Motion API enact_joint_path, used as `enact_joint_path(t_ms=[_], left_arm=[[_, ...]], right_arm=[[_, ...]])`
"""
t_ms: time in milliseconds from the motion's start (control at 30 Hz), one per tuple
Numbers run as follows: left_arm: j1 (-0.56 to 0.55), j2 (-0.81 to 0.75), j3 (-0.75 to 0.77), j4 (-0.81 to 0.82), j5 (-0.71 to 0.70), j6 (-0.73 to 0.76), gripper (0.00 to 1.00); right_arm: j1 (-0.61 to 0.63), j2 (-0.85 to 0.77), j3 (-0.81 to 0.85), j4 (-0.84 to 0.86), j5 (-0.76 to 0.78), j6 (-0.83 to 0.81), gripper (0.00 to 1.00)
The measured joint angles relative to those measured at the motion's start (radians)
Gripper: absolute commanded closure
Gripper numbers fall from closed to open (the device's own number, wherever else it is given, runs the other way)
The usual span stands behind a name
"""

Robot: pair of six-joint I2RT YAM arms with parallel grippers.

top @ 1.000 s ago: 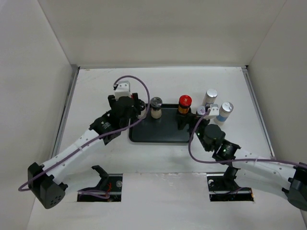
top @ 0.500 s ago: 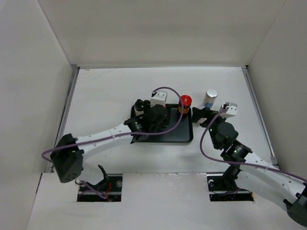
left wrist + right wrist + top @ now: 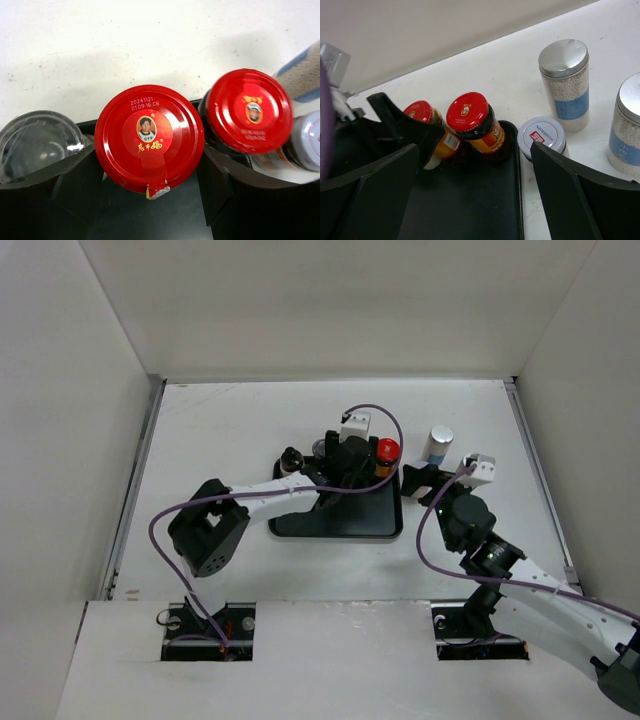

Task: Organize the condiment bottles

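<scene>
Red is the cap of the little glass jar of orange-brown sauce (image 3: pixel 149 142). The left gripper (image 3: pixel 148 170) has it clenched between two black fingers. The jar is over the far side of the flat black plastic tray (image 3: pixel 340 520). It is just beside a second red-capped jar (image 3: pixel 248 111), which stands at the tray's far right corner. I cannot tell if the held jar's bottom touches the tray. From the right wrist view it looks a bit tilted.

I think the step now is to stand this jar next to its twin. To do it well, first make the jar straight up and down. Then lower it slowly, leaving a small gap so the two red caps do not bump. Let go only when the bottom sits flat on the tray. After that, lift straight up so the fingers do not drag the jar over.

A shiny grey-capped jar (image 3: pixel 37 142) sits close on the other side, so there is not much room to swing.

The right gripper (image 3: pixel 474 150) is wide open with nothing in it, near the tray's right edge. A silver-topped jar with a blue label (image 3: pixel 565 75) waits on the white table, off the tray.
</scene>
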Motion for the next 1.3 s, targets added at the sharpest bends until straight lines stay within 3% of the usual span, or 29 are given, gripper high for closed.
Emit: enact_joint_path(t_ms=[267, 333, 467, 533, 633, 833, 1000, 1067, 1133, 1200, 1233, 1300], left_arm=[[0.018, 0.067, 0.009, 0.056, -0.008, 0.011, 0.58], [0.018, 0.074, 0.009, 0.073, -0.012, 0.012, 0.5], [0.017, 0.084, 0.009, 0.105, -0.023, 0.017, 0.18], [0.015, 0.083, 0.009, 0.136, -0.041, 0.018, 0.09], [0.01, 0.073, 0.009, 0.182, -0.073, 0.02, 0.02], [-0.014, 0.01, 0.008, 0.217, -0.107, 0.027, 0.01], [-0.046, -0.092, -0.01, 0.252, -0.135, 0.04, 0.06], [-0.06, -0.146, -0.036, 0.28, -0.137, 0.045, 0.23], [-0.075, -0.2, -0.067, 0.31, -0.133, 0.048, 0.52], [-0.091, -0.262, -0.108, 0.341, -0.114, 0.053, 0.64], [-0.1, -0.295, -0.136, 0.361, -0.1, 0.057, 0.66], [-0.117, -0.389, -0.225, 0.402, -0.076, 0.06, 0.67]], right_arm=[[0.0, 0.006, -0.001, 0.002, 0.0, 0.001, 0.0], [0.0, 0.01, -0.003, 0.007, -0.001, 0.001, 0.0], [0.0, 0.015, -0.015, 0.017, -0.002, 0.001, 0.0], [0.0, 0.016, -0.015, 0.018, -0.002, 0.002, 0.0], [0.0, 0.013, -0.015, 0.019, -0.002, 0.002, 0.0], [0.0, 0.01, -0.015, 0.014, -0.002, 0.003, 0.0], [0.0, -0.012, -0.012, -0.016, 0.007, 0.008, 0.0], [0.0, -0.013, -0.003, -0.034, 0.014, 0.01, 0.0], [-0.001, -0.002, 0.015, -0.055, 0.019, 0.011, 0.01], [-0.015, 0.026, 0.035, -0.063, 0.018, 0.004, 0.58], [-0.032, 0.048, 0.044, -0.065, 0.015, 0.005, 0.71], [-0.073, 0.096, 0.056, -0.072, 0.012, 0.011, 0.74]])
